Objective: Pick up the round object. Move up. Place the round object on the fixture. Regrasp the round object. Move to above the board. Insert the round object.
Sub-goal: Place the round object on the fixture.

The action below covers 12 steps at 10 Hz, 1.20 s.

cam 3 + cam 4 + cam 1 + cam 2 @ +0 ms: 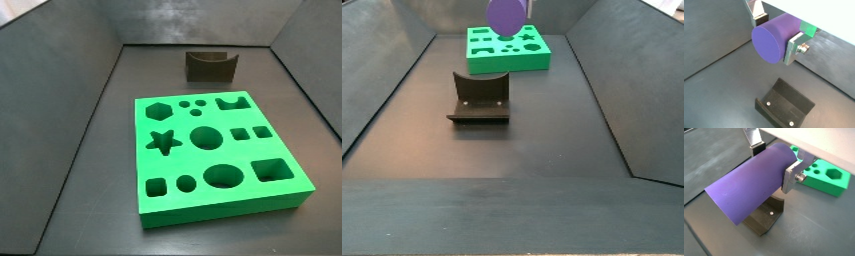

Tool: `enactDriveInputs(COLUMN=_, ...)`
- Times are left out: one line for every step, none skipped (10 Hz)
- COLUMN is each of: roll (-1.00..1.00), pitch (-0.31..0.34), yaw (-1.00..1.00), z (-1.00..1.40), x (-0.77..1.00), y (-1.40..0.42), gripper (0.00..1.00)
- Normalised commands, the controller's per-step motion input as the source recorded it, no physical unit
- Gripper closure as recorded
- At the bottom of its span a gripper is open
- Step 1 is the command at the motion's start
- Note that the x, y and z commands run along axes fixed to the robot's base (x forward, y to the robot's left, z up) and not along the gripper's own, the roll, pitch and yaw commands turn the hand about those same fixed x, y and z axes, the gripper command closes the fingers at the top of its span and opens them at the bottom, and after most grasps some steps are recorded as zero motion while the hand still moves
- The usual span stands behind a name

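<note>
pincer [776,34] clamping purple peg [773,41] — above fixture [784,108], green board [509,48] beyond

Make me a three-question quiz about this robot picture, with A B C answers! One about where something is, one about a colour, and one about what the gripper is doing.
1. Where is the fixture?
A. on the dark floor, apart from the board
B. on top of the board
C. in the gripper

2. What colour is the round object?
A. green
B. purple
C. red

3. What is the gripper doing?
A. open, empty
B. holding the fixture
C. shut on the round object

Answers: 1 A, both side views show floor between them. 2 B, both wrist views show purple. 3 C, silver fingers clamp its sides.
</note>
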Motion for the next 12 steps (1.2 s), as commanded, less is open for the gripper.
enactDriveInputs(roll=-0.12, pitch=0.099, yaw=0.49, z=0.02, x=0.07, y=-0.01, gripper=1.0)
enactDriveInputs(roll=-0.11, pitch=0.074, yaw=0.27, z=0.02, x=0.04, y=0.0, gripper=1.0)
enactDriveInputs(roll=-1.0, pitch=0.042, yaw=-0.03, z=-0.41, x=0.96, y=-0.12, gripper=1.0)
enactDriveInputs(roll=-1.0, pitch=0.042, yaw=-0.06, z=-0.39, x=0.95, y=-0.08, gripper=1.0)
enactDriveInputs(roll=-1.0, pitch=0.04, yaw=-0.07, z=-0.32, x=0.94, y=-0.03, gripper=1.0)
enactDriveInputs(roll=-1.0, pitch=0.042, yaw=-0.07, z=-0.14, x=0.85, y=0.0, gripper=1.0)
enactDriveInputs(roll=-1.0, pitch=0.057, yaw=-0.08, z=-0.08, x=0.74, y=0.01, gripper=1.0)
enactDriveInputs(roll=-1.0, pitch=0.08, yaw=-0.08, z=-0.03, x=0.62, y=0.03, gripper=1.0)
enactDriveInputs(roll=-1.0, pitch=0.089, yaw=-0.08, z=-0.02, x=0.57, y=0.04, gripper=1.0)
enactDriveInputs(roll=-1.0, pitch=0.098, yaw=-0.09, z=-0.02, x=0.47, y=0.04, gripper=1.0)
enactDriveInputs(roll=-1.0, pitch=0.108, yaw=-0.11, z=-0.02, x=0.38, y=0.04, gripper=1.0)
enactDriveInputs(roll=-1.0, pitch=0.117, yaw=-0.12, z=-0.02, x=0.31, y=0.04, gripper=1.0)
